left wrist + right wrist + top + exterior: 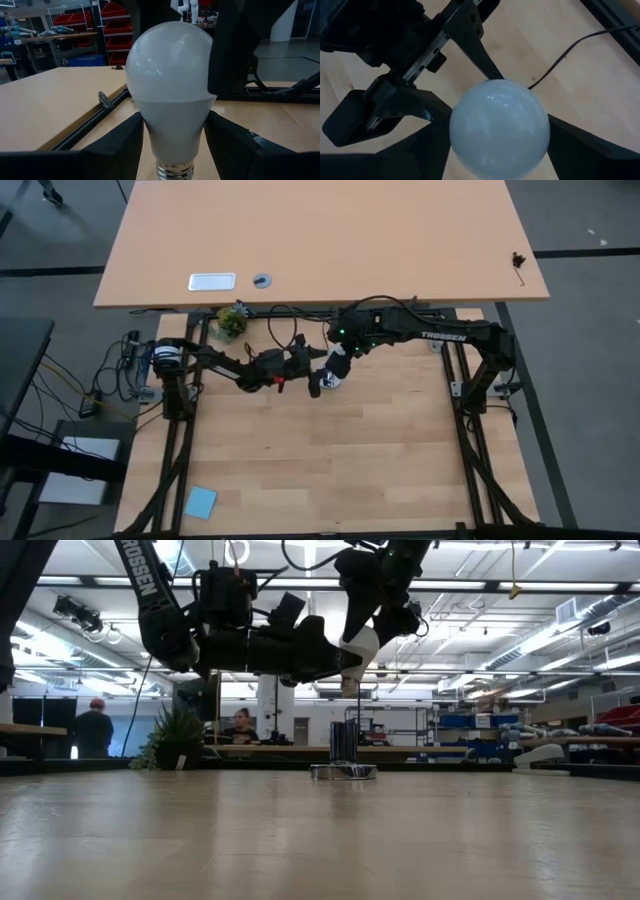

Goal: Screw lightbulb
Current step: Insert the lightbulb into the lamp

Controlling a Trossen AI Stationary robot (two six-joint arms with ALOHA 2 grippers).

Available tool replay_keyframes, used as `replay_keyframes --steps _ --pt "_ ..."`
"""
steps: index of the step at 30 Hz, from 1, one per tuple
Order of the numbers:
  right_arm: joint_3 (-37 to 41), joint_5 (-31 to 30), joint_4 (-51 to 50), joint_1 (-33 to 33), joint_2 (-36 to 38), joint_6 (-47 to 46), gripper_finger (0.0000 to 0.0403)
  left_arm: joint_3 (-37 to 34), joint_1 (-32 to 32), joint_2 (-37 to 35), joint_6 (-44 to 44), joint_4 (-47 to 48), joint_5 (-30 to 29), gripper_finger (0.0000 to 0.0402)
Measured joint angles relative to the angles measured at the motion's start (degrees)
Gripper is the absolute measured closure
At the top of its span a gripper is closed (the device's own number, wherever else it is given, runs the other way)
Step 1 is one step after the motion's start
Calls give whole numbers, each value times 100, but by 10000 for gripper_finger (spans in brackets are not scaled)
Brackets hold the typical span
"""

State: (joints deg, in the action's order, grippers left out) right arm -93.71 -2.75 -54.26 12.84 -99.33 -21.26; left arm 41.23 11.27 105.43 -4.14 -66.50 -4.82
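Bulb held aloft between both arms above the socket.

The white pear-shaped lightbulb (361,646) hangs over the round silver socket (343,771) on the wooden table (330,460). The left gripper (172,145) fingers clamp its neck; the right gripper (497,145) fingers flank the dome, contact unclear — probably a handover. Long axis near upright, screw base towards six o'clock in the low view — ready for threading.

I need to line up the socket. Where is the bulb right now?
In the low view the bulb hangs in the air above the socket, near the table's middle, between the left gripper and the right gripper.
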Motion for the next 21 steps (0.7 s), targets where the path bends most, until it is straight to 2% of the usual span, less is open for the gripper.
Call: replay_keyframes --steps 13,21 --pt "7 -2 112 0 7 72 112 0 0 -4 283 54 -6 181" --pt "-83 -1 228 15 22 185 111 0 -2 -322 248 874 -95 153"
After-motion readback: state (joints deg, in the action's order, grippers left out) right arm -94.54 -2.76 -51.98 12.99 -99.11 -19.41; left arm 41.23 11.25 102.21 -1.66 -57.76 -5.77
